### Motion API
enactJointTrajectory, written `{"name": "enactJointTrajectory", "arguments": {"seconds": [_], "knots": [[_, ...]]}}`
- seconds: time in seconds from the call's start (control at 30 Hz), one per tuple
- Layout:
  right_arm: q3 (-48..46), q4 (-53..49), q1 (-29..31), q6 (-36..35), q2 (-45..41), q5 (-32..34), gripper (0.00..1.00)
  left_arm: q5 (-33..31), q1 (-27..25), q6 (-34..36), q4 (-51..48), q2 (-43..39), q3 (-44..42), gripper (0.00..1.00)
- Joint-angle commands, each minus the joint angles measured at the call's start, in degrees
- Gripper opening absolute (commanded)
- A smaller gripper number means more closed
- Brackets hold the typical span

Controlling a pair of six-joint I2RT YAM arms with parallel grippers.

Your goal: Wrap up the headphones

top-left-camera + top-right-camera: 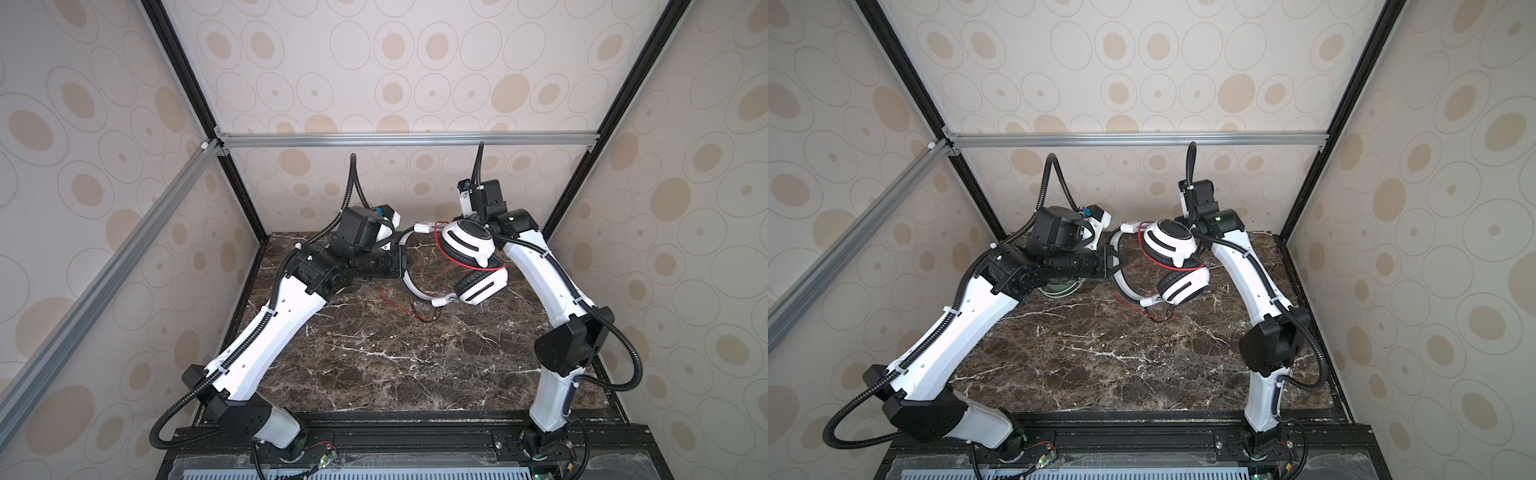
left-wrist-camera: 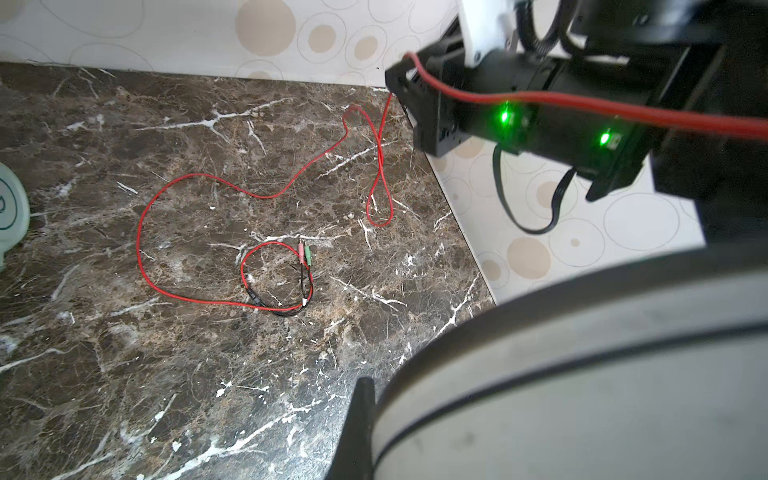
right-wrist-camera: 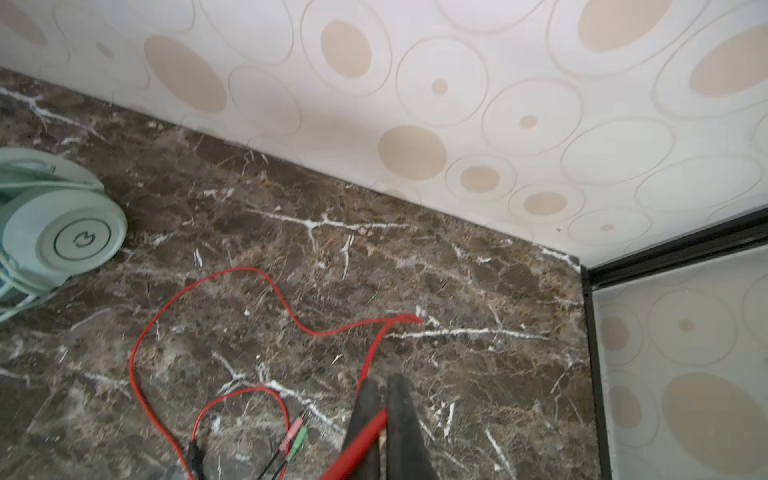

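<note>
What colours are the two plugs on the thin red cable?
The two plugs are pink and green; clearest in the left wrist view.

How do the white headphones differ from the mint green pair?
Colour: the white-and-black headphones have a thin red cable; the mint green headphones are pale green all over. Pose: the white-and-black pair hangs above the table, left gripper clamped on its headband, right gripper pinching the cable; the mint pair lies on the marble, no gripper on it. Shared: both are over-ear, with round cups.
</note>
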Motion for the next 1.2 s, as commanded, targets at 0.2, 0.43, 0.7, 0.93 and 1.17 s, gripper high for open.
{"name": "enactJointTrajectory", "arguments": {"seconds": [0.2,0.43,0.7,0.93,1.17], "knots": [[-20.9,12.7,-0.1,7.7,-11.7,-10.6,0.00,1.7,6.0,-7.3,9.2,-3.6,2.8,0.00],[-40.8,24.1,0.0,10.6,-23.0,-24.6,0.00,3.8,11.1,-11.8,11.6,-1.5,2.1,0.00],[-58.3,37.1,0.6,12.3,-34.5,-39.2,0.01,-2.5,11.5,-13.7,7.7,6.9,8.2,0.00],[-62.4,45.9,1.1,15.9,-31.3,-39.7,0.01,0.2,10.6,-15.0,10.5,8.9,9.5,0.00],[-59.7,50.5,1.2,18.1,-22.8,-41.1,0.01,1.6,10.0,-14.6,11.6,7.9,10.5,0.00]]}}
